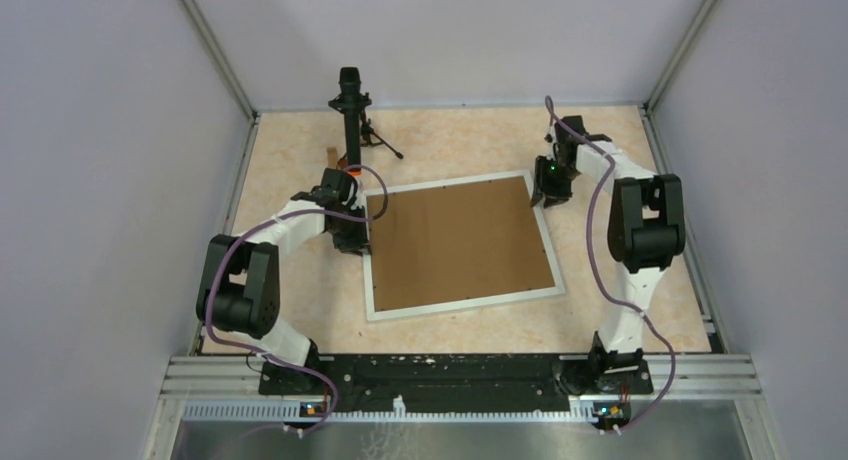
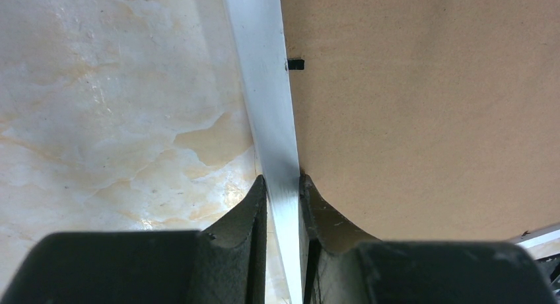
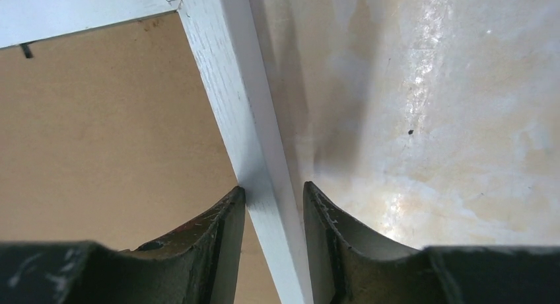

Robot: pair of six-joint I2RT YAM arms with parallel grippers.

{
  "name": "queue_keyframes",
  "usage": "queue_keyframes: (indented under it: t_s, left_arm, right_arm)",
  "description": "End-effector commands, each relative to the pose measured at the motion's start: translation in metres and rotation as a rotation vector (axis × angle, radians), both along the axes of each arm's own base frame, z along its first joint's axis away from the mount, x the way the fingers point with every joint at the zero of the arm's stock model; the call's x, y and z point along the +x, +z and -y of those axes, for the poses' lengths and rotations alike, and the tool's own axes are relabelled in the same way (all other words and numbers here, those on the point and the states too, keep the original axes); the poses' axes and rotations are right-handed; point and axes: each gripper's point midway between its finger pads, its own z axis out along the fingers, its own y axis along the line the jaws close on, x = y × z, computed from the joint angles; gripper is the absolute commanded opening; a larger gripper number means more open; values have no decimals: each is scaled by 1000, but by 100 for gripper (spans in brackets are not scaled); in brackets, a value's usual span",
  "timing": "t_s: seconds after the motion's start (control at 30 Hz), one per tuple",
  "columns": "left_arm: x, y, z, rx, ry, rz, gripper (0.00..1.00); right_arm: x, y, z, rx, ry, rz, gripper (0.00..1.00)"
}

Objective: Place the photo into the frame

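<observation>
White frame [image 1: 460,303] lies flat mid-tabletop [image 1: 300,140], a brown board [image 1: 460,240] filling it; no photo visible. Left gripper [image 2: 282,185] pinches the left rail. Right gripper [image 3: 274,188] loosely straddles the right rail near the far corner, not clamped. The rails look stiff, light and narrow, likely best pinched across.

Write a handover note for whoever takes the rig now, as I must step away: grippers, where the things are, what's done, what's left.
Grippers: the left gripper is shut on the left rail of the frame. The right gripper is open, astride the right rail near the far corner, its outer finger clear of it.
Things: the frame lies flat on the table, with a brown backing board filling it. The photo is not in sight; it may lie under the board, cannot tell.
Done: board seated in the frame.
Left: check that the photo is inside, release the left grip, draw both arms away.
</observation>
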Motion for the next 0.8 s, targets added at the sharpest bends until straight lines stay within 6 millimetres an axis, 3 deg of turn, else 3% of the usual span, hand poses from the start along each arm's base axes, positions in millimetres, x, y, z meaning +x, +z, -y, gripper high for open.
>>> queue_keyframes:
  t_s: [0.0, 0.17, 0.23, 0.37, 0.4, 0.47, 0.53, 0.63, 0.7, 0.77]
  left_arm:
    - [1, -18, 6, -5, -35, -10, 1]
    - [3, -15, 8, -19, -33, -5, 2]
    - [2, -15, 11, -36, -38, -12, 2]
    - [2, -14, 13, -55, -27, -19, 5]
    - [4, -10, 13, -73, -15, -13, 6]
    - [9, 0, 13, -120, 7, 11, 10]
    - [14, 10, 10, -132, 22, 47, 21]
    - [20, 24, 4, -137, 34, 91, 31]
    - [20, 31, 1, -148, 42, 105, 34]
    - [20, 37, 1, -162, 46, 121, 39]
  right_arm:
    - [-21, -62, 7, -370, 38, -129, 39]
    - [-23, -35, -16, -536, 72, -78, 49]
    - [-12, -4, -16, -595, 52, -5, 56]
    - [6, 88, -14, -695, 57, 220, 71]
    - [5, 117, -22, -692, 92, 300, 74]
    - [-8, 148, -55, -658, 256, 431, 78]
    - [-37, 161, -104, -576, 468, 569, 81]
    - [-106, 158, -183, -371, 798, 706, 84]
    - [-156, 145, -217, -229, 1023, 721, 83]
    - [-203, 132, -240, -113, 1233, 743, 81]
